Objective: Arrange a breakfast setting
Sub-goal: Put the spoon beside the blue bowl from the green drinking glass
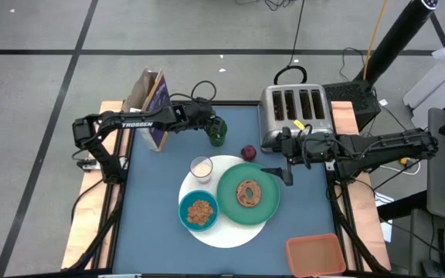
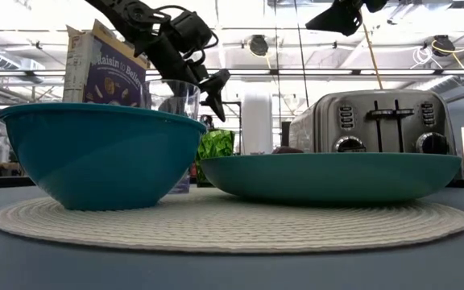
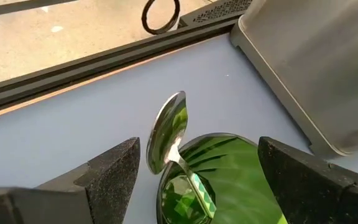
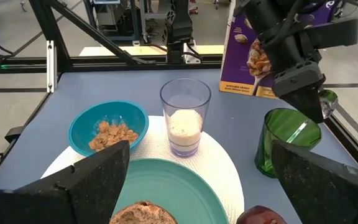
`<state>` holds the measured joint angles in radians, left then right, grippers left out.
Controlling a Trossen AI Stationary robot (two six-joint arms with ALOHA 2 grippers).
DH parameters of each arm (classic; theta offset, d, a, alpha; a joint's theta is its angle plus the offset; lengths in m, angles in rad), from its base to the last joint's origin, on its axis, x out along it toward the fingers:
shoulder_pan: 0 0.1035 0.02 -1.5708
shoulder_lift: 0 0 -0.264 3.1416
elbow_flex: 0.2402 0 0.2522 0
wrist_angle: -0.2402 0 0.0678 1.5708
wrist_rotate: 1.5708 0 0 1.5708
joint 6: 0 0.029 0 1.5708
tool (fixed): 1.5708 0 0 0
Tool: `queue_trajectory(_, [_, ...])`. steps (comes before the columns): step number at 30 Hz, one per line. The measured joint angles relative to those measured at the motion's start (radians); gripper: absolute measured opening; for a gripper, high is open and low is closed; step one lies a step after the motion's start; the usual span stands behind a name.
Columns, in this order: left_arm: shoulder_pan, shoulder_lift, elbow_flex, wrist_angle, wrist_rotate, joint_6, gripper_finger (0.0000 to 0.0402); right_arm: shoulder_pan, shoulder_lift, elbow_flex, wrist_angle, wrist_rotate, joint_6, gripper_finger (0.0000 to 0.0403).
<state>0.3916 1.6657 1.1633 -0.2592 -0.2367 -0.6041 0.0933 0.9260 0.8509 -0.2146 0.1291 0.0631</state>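
Observation:
A green cup (image 1: 219, 133) stands on the blue table left of the toaster. A spoon (image 3: 166, 130) stands in it handle down, its bowl sticking up over the rim. My left gripper (image 3: 197, 149) hangs open just above the cup, one finger on either side, touching nothing. On the white round mat (image 1: 230, 232) sit the green plate (image 1: 269, 202) with a bagel (image 1: 249, 191), the teal bowl (image 1: 199, 212) of cereal and a small glass (image 4: 185, 115). A dark-red fruit (image 1: 248, 152) lies beside the mat. My right gripper (image 1: 284, 174) hovers open over the plate's right edge.
The silver toaster (image 1: 296, 112) stands at the far right, close to the cup. The purple cereal box (image 1: 154, 108) stands upright at the far left. An orange-pink tray (image 1: 315, 255) lies at the near right corner. Bare blue table shows at the left and near sides.

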Motion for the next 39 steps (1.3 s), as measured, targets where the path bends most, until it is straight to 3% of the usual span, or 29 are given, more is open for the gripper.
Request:
queue_trajectory(8, [0.000,0.029,0.000,-0.011,0.000,-0.002,0.0314,0.000,0.000,0.000,0.000,0.000,0.000,0.0380])
queue_trajectory(18, [0.002,0.037,0.000,0.013,-0.001,0.003,0.0195,0.000,0.000,0.000,0.000,0.000,0.000,0.0380])
queue_trajectory(24, [0.002,0.037,0.000,0.025,-0.001,0.004,0.0147,0.000,0.000,0.000,0.000,0.000,0.000,0.0380])
queue_trajectory(39, [0.002,0.037,0.000,0.026,-0.054,0.007,0.0113,0.000,0.000,0.000,0.000,0.000,0.000,0.0380])
